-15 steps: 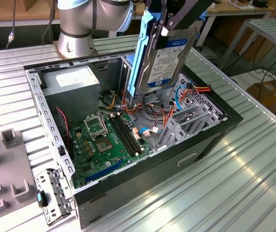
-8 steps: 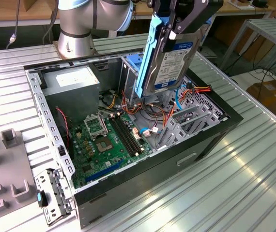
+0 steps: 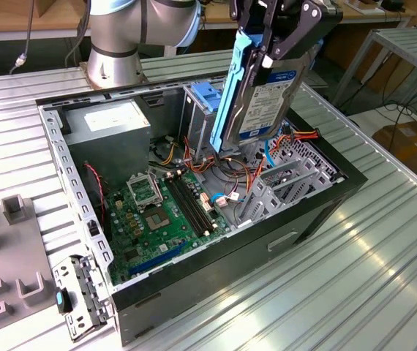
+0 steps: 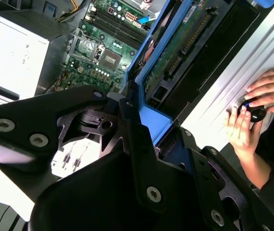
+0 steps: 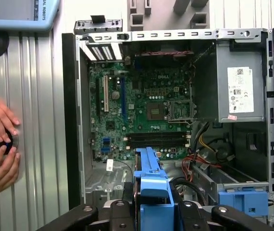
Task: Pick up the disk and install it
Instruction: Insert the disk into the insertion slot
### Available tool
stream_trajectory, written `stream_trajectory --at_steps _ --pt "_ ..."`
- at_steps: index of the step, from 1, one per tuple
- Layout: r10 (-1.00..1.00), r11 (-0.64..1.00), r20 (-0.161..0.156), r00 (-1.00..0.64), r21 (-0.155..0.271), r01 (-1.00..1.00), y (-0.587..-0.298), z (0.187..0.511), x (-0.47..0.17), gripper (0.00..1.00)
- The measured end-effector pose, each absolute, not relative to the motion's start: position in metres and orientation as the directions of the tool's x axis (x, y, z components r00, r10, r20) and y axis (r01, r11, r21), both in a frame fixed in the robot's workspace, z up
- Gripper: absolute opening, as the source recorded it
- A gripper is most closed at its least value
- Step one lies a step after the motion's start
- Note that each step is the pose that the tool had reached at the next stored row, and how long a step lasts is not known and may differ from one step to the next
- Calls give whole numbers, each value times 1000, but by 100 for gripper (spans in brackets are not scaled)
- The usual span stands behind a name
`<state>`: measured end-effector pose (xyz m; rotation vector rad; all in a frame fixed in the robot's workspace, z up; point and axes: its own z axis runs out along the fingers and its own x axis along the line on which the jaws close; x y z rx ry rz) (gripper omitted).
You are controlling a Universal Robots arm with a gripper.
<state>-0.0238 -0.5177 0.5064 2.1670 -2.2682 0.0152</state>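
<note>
The disk (image 3: pixel 267 95) between jaws, above computer case (image 3: pixel 216 267)

Your bench is a ribbed aluminium table (image 3: pixel 355 278), and light glints in pale streaks along its grooves. Behind it, at the exterior view's left, you have a wooden worktop (image 3: pixel 11 18). On the exterior view's right stands a second metal-framed table (image 3: pixel 406 44). Near it, on the pale floor (image 3: pixel 366 110), lie dark cables (image 3: pixel 402 110) and a cardboard box (image 3: pixel 413 142).
</note>
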Motion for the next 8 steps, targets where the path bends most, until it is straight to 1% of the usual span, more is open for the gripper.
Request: stream_trajectory --at_steps 8 --pt "-999 46 13 -46 -4 -999 -521 499 -8 37"
